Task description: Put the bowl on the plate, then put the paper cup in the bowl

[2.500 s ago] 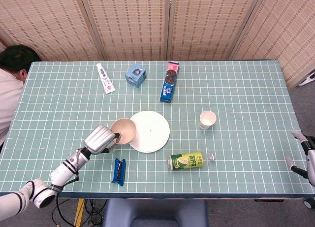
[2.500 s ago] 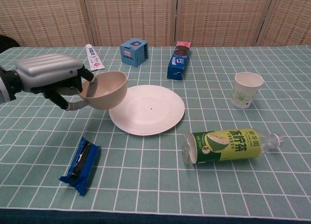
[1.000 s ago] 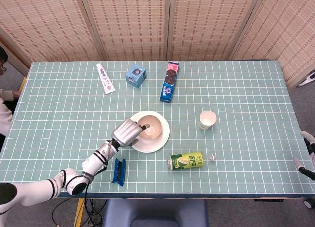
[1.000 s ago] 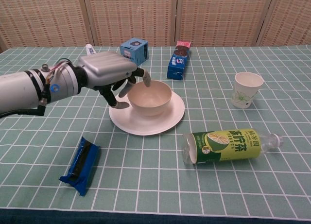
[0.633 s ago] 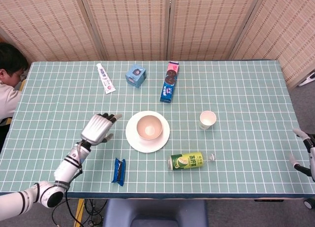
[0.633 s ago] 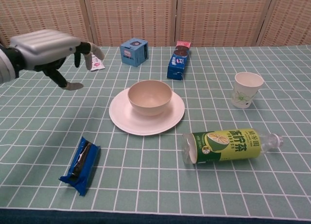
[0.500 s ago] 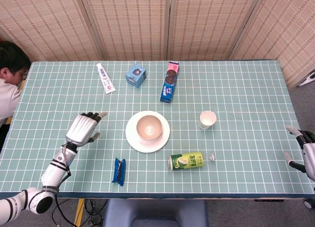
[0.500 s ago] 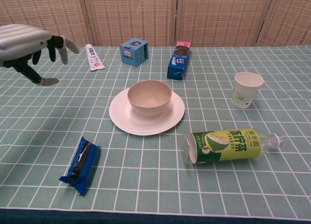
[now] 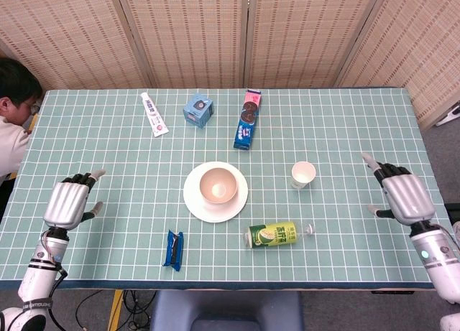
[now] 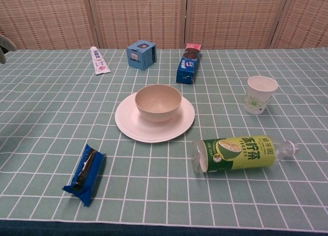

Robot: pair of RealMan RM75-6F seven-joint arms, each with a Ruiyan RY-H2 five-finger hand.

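Beige bowl (image 10: pixel 158 101), upright and empty, sitting on the white plate (image 10: pixel 181 126), roughly at its centre; plate rim showing all round it. Plate flat on the green checked cloth, near the middle of the table, a little toward the near edge. White paper cup (image 10: pixel 261 94) with a faint green print, possibly leaves, too small to tell; upright, mouth open, apparently empty. Standing alone on the cloth, well apart to the right of the plate and slightly farther back. In the head view, same layout: bowl (image 9: pixel 218 185) inside plate (image 9: pixel 194 202), cup (image 9: pixel 302 174) to the right.
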